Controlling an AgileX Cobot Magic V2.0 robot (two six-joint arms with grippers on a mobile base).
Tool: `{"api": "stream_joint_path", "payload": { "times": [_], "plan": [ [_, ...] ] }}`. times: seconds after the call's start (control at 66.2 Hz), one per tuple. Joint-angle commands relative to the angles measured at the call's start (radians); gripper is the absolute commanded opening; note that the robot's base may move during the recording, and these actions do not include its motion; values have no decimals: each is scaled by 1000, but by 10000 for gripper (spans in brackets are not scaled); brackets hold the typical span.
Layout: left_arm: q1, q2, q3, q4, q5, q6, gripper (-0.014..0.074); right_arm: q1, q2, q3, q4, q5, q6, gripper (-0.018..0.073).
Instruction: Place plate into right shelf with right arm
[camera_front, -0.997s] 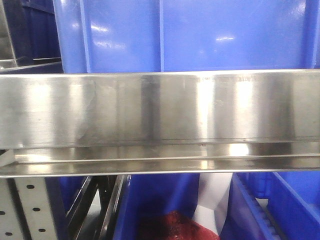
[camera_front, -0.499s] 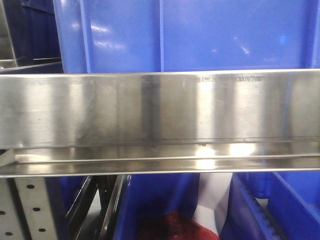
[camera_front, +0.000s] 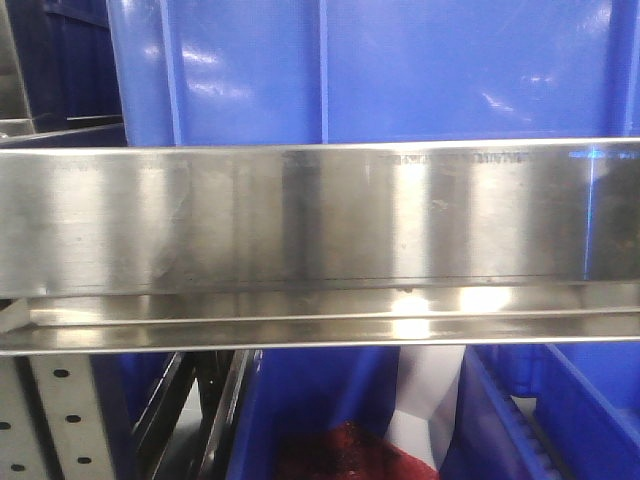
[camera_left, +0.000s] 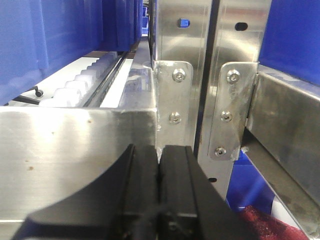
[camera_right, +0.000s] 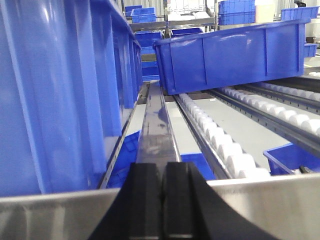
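Note:
The plate is out of view in every frame. The right shelf's broad steel front rail (camera_front: 300, 215) fills the front view, with a blue bin (camera_front: 400, 70) above it. In the right wrist view my right gripper (camera_right: 163, 167) is shut with nothing between its black fingers. It hovers just in front of the shelf's front rail (camera_right: 280, 200), pointing along a steel divider (camera_right: 157, 130) between bins. My left gripper (camera_left: 160, 150) is also shut and empty, close to a steel rail (camera_left: 75, 145) and the bolted uprights (camera_left: 180, 75).
A tall blue bin (camera_right: 55, 90) stands left of the right gripper, and a tilted blue bin (camera_right: 230, 52) rests on white roller tracks (camera_right: 220, 142) ahead. Below the rail are more blue bins (camera_front: 560, 410), something red (camera_front: 345, 455) and a perforated upright (camera_front: 60, 420).
The highlights on the upper bin have shifted and a blue glint has appeared at the right end of the steel rail. Nothing else in the front view has moved.

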Motion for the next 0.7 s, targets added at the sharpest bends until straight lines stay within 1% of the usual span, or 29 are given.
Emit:
{"api": "stream_joint_path", "payload": {
  "times": [0.0,0.076,0.212,0.363,0.514,0.68],
  "plan": [
    [-5,-5,8,-4,-86,-3,-47,9,-8,-13,-28,-98,7,55],
    [-5,-5,8,-4,-86,-3,-47,31,-16,8,-51,-98,7,55],
    [-5,-5,8,-4,-86,-3,-47,66,-20,25,-52,-70,6,55],
    [-5,-5,8,-4,-86,-3,-47,65,-20,25,-53,-53,6,55],
    [-5,-5,8,-4,-86,-3,-47,65,-20,25,-53,-6,6,55],
    [-5,-5,8,-4,-86,-3,-47,65,-20,25,-53,-16,6,55]
  ]
}}
